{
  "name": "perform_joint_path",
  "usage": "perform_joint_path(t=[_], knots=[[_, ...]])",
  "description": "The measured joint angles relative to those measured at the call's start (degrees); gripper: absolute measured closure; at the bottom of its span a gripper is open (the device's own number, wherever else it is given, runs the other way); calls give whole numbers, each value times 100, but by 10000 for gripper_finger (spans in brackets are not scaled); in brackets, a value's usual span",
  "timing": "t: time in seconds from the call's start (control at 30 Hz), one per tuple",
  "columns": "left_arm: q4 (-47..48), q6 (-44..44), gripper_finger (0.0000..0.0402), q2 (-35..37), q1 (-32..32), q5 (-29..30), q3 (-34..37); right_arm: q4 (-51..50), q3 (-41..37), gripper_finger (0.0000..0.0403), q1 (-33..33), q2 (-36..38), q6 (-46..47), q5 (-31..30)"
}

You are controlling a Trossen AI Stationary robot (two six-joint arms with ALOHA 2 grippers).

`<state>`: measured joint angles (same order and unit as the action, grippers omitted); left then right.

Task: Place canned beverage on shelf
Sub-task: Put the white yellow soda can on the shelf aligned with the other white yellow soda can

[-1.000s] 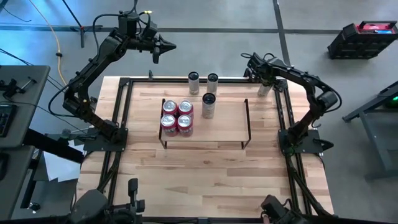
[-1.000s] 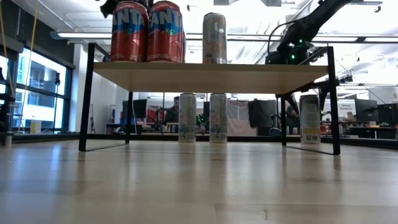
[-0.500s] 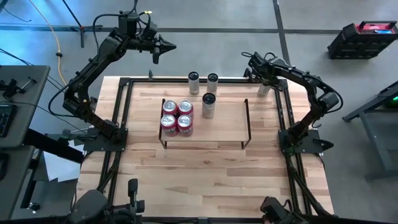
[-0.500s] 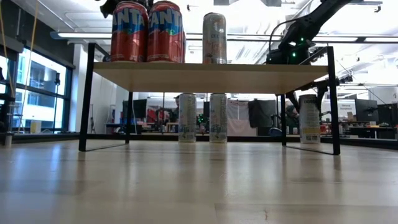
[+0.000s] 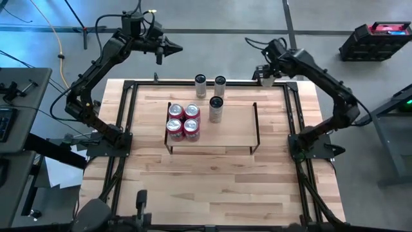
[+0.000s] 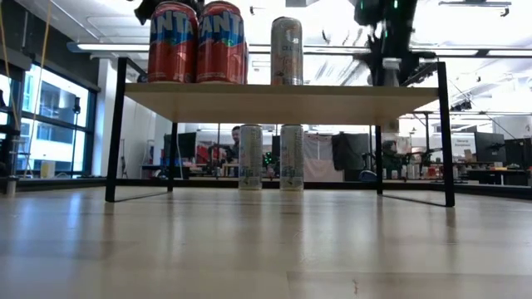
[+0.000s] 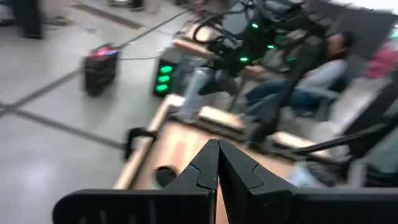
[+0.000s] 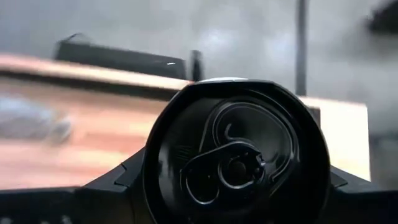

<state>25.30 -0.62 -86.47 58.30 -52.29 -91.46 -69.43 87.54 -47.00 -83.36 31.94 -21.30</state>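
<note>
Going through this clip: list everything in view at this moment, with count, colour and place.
red cans: four, red, clustered on the shelf's left part.
pale can on shelf: one, silver-white, right of the red cans.
pale cans on table: two, silver-white, behind the shelf.
held can: one, pale, lifted by the table's far right corner.
shelf: one, light wood on black wire.
table: one, light wood.
left gripper: shut, beyond the far left edge.
right gripper: shut on the held can.

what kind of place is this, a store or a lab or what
Most likely a robotics lab or open workshop, not a store. Two dark robot arms are mounted at a wooden table on a concrete floor, desks and monitors fill the room behind, and a person sits there at a workstation.
</note>
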Motion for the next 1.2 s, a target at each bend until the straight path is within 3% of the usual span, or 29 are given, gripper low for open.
perform_joint_path(t=[0.2,0.37,0.5,0.73,0.97,1.1,1.2], knots=[[-123,442,401,226,-148,-870,0,-810,1543,158,635,23,-1584,421],[-127,553,401,588,-490,-1336,0,-1113,2687,158,1321,23,-2788,1433],[-125,503,401,850,-866,-1370,0,-1637,3316,158,1934,23,-4141,2487],[-118,444,401,1237,-1331,-1419,0,-1972,3539,158,3181,-9,-4736,2598],[-121,780,401,1642,-1477,-1936,0,-1919,3535,158,4314,-489,-4770,2627],[-49,921,401,1725,-1627,-2601,0,-1610,3533,158,4703,-885,-5171,2602],[186,952,401,1777,-1818,-2669,0,-1432,3533,158,4873,-1124,-5660,2723]])
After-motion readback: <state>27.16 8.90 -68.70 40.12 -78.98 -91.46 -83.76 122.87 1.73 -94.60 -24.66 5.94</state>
